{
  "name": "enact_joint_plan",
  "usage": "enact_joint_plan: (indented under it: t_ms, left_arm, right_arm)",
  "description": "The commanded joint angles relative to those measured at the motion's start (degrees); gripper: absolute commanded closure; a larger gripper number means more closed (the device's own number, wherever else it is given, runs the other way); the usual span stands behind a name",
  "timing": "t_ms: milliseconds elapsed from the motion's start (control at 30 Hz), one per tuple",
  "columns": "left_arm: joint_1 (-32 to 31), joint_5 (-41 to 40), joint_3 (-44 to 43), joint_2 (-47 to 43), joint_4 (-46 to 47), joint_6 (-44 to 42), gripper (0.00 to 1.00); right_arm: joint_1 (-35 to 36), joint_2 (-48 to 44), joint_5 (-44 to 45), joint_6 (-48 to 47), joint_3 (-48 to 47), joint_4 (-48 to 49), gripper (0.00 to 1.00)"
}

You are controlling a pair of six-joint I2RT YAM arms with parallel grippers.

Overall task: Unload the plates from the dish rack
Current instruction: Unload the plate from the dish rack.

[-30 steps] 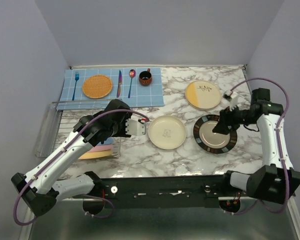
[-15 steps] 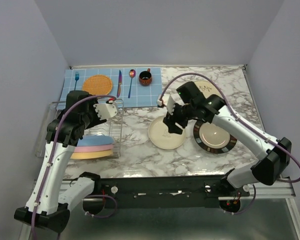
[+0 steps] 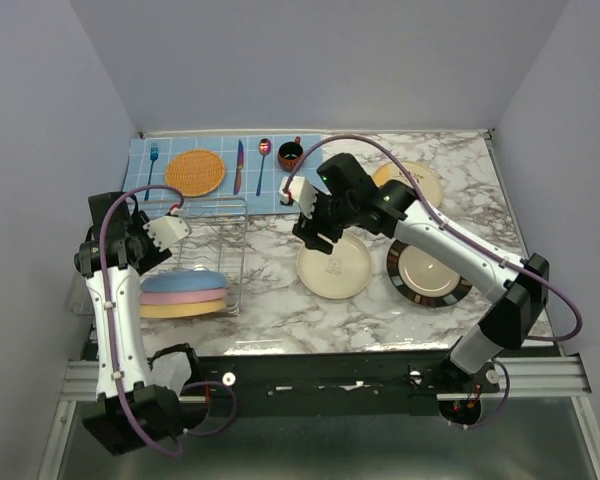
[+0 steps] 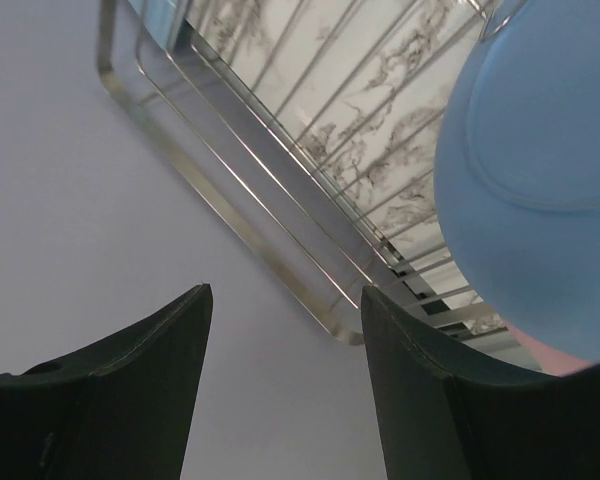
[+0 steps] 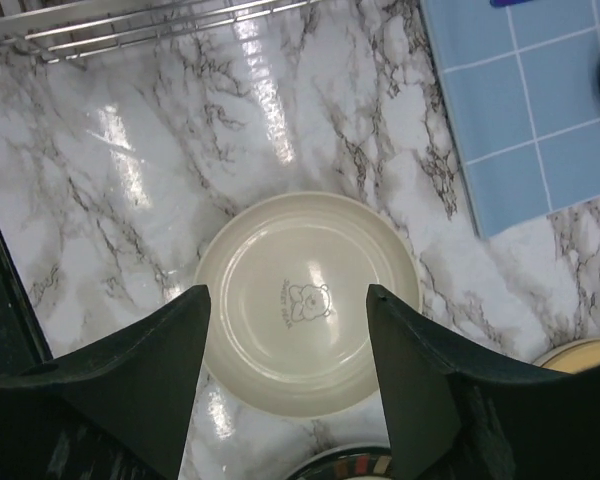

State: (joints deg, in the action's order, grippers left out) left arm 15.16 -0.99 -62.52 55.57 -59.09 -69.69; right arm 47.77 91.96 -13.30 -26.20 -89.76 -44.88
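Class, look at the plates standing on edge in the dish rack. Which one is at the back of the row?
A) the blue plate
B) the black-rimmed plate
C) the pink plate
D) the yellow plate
A: in the top view the blue plate stands on edge at the back of the row in the dish rack, with the pink plate in front of it and the yellow plate at the front.

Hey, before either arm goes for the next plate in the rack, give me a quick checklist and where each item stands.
1. Left gripper open and empty: ok.
2. Right gripper open and empty, above the cream round plate: ok.
3. Silver wire dish rack unloaded: not ok; blue round plate, pink round plate and yellow-orange round plate stand on edge in it.
4. Left gripper lined up on the blue round plate: not ok; the plate sits off to one side of the fingers.
5. Bare spot on the marble table beside the rack: ok.
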Motion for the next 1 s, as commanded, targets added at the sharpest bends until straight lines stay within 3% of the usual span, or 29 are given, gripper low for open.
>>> enact_joint_plan:
  t_ms: [0,333,567,967]
  left_arm:
    - [6.9,6.1,-0.1,3.2,-0.8,-4.8,0.31]
    - [7.9,7.5,2.8,-0.8,-3.7,-3.7,0.31]
    - [9.2,9.2,3.3,1.8,-1.5,-0.4,0.31]
    - [16.2,12.3,-0.1,6.1,0.7,-0.6,0.31]
  right_arm:
    - [2.5,6.7,0.7,-0.3,-7.4,2.2,0.28]
    - [12.8,14.9,4.2,-0.2,-16.4,3.2,0.25]
    - [20.2,18.1,7.5,3.0,-19.3,8.3,0.25]
    - [25.6,31.3,9.8,3.5,-28.1,11.0,0.25]
